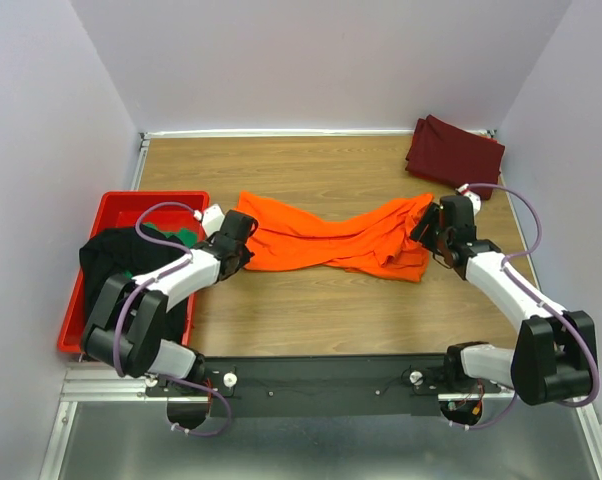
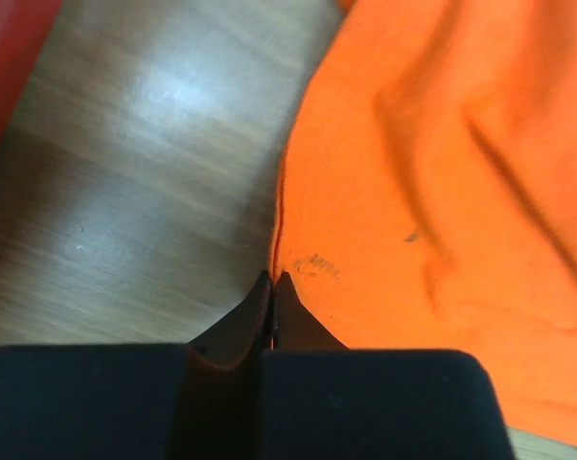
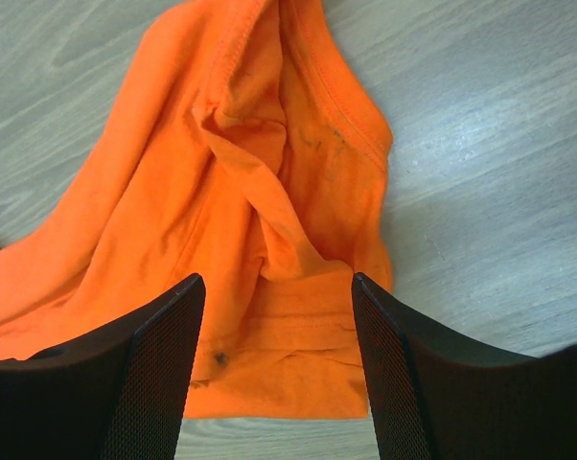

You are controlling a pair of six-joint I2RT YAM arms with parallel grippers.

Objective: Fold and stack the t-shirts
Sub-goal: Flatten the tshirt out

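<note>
A: Where to look first?

B: On the table, between the two sets of jaws. Find the orange shirt there, strung out low, twisted and bunched midway. Behind the left gripper, note the red bin with a black shirt and a green shirt inside. Well beyond the right gripper, note the maroon shirt, folded.

A: Step in hand?

B: Most likely taking hold of both ends, to spread the orange shirt flat before any fold.

A: How to do that well?

B: Bite past the hem, not just on its rim. Close the right side on a single layer, not the whole bunch. Then lift only slightly and pull apart evenly, so as to undo the twist. Avoid dragging cloth toward the bin.

A: And the arms?

B: Left arm: stretched forward and inward, low over the table, wrist tipped well down. Right arm: elbow bent, reaching inward, wrist tipped down at the far end of the cloth.

A: Jaws?

B: Left: pressed together right at the hem's edge. Some cloth is caught between. Right: spread wide, pinching nothing. A ribbed opening, likely the collar, lies just ahead, with more orange cloth between the fingers.
</note>
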